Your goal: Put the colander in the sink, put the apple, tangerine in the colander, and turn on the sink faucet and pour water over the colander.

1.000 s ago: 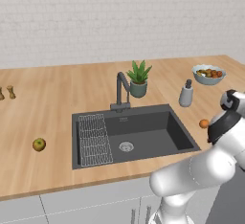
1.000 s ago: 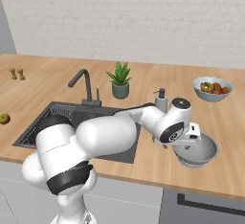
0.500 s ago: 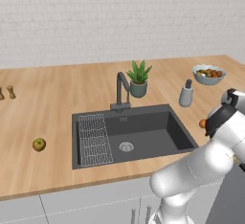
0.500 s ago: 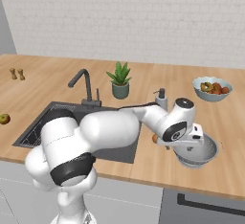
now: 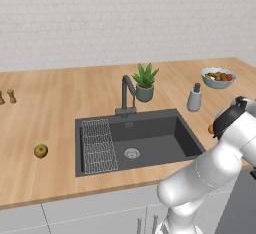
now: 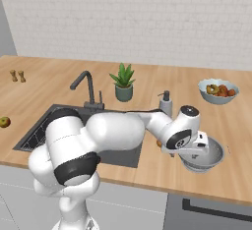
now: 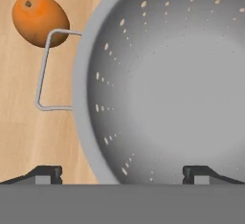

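Note:
The pale grey perforated colander (image 6: 205,156) sits on the counter right of the sink (image 5: 150,139). My gripper (image 6: 196,150) hangs open just above its left rim. In the hand view the gripper (image 7: 122,173) straddles the colander's rim (image 7: 83,98), one fingertip (image 7: 45,173) outside over the wood and the other inside the bowl. A wire handle (image 7: 43,74) sticks out from the rim toward the tangerine (image 7: 39,19), which lies on the counter beside the colander (image 6: 159,144). The apple (image 5: 41,151) rests on the counter left of the sink. The dark gooseneck faucet (image 5: 126,94) stands behind the basin.
A wire rack (image 5: 97,145) lies in the sink's left part. Behind the sink stand a potted plant (image 5: 145,83) and a grey soap dispenser (image 5: 194,98). A blue-grey fruit bowl (image 5: 217,77) sits at the back right, with two small shakers (image 5: 7,97) far left.
The hand has sunk a little toward the colander's rim. Its jaws have stayed open, and the fruit and colander have not moved.

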